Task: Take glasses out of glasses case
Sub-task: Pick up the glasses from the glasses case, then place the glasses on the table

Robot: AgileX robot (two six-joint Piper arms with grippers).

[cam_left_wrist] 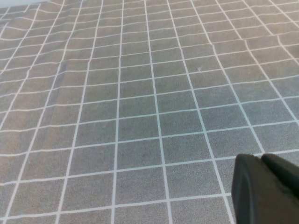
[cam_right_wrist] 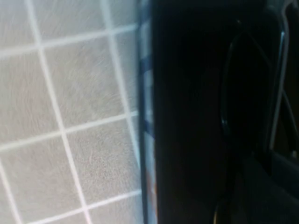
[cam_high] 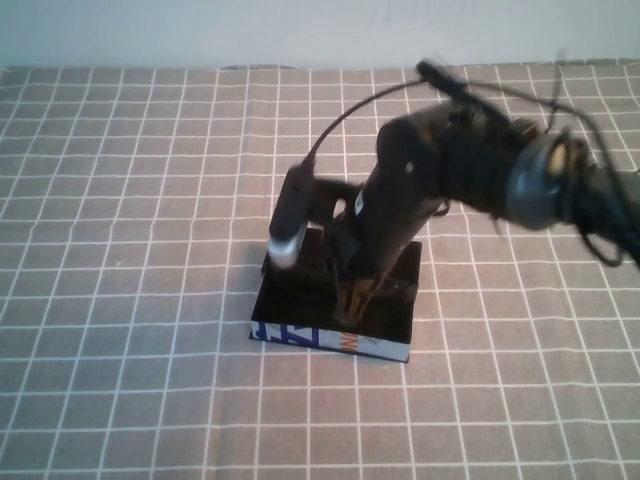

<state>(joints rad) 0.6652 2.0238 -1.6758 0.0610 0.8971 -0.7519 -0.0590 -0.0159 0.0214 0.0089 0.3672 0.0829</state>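
The glasses case [cam_high: 300, 335] lies open in the middle of the table, with a black lining and a white-blue front side with blue and orange print. My right gripper [cam_high: 350, 298] reaches down into it from the right and covers most of the inside. In the right wrist view the case's printed edge [cam_right_wrist: 147, 116] runs beside the dark interior, where a curved rim of the black glasses [cam_right_wrist: 225, 98] shows. My left gripper [cam_left_wrist: 261, 159] is shut and empty over bare tablecloth, and is out of the high view.
A grey tablecloth [cam_high: 130, 250] with a white grid covers the whole table. The right arm's cables [cam_high: 340, 125] loop above the case. A pale wall runs along the far edge.
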